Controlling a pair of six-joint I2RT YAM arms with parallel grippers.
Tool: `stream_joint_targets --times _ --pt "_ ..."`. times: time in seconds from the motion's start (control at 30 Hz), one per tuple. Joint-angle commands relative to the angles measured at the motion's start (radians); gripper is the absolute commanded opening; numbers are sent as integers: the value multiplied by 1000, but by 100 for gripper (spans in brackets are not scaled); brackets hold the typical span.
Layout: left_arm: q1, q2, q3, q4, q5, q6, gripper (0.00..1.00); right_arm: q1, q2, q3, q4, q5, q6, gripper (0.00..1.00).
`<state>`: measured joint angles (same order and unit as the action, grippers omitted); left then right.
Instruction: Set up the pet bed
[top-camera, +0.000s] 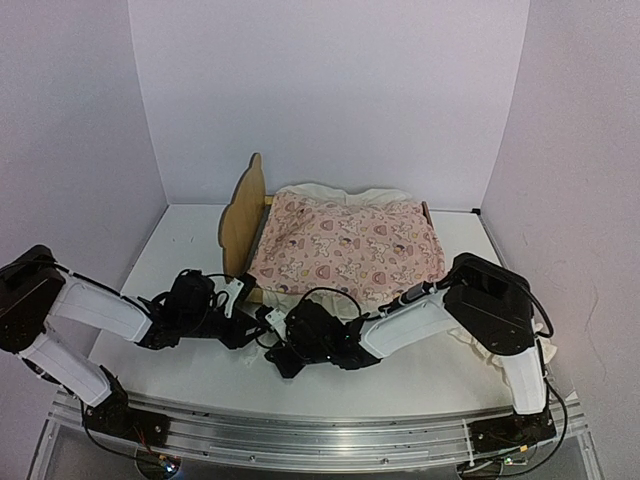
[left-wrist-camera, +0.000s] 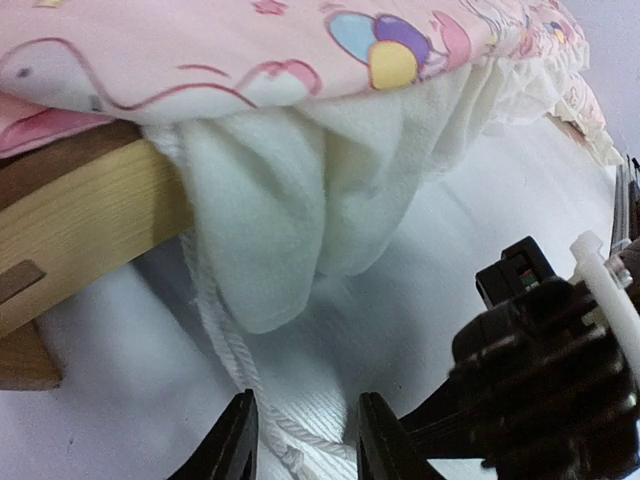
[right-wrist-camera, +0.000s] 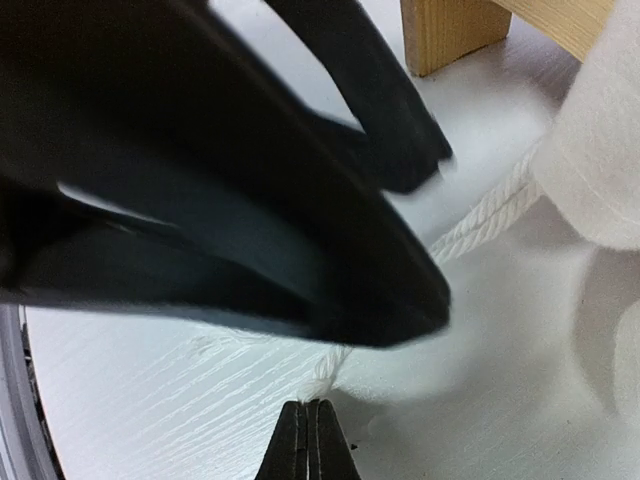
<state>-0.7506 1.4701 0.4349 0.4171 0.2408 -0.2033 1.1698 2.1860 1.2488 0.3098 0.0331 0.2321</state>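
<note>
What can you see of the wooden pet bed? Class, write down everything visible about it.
The pet bed is pale wood that looks plain and unpainted. Its headboard, with a rounded ear-shaped top, stands upright at the left end in the overhead view. The left wrist view shows a side rail and one short square leg, which rests on the white table. A pink printed quilt covers the top, and white fleece hangs over the rail.

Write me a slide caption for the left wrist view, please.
Open left gripper straddles a white cord trailing from the quilt draped over the pet bed.
</note>
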Motion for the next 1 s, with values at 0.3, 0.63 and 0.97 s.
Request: stream_joint_targets --times 0.3,0.63,0.97 --pt "29 44 13 17 -162 -140 32 -21 -27 -25 113 -127 59 0" --pt "30 163 21 165 -192 -192 31 -21 7 -18 154 -171 107 0" --pt "31 204 -61 413 -137 -217 33 -23 24 -10 158 -163 123 0"
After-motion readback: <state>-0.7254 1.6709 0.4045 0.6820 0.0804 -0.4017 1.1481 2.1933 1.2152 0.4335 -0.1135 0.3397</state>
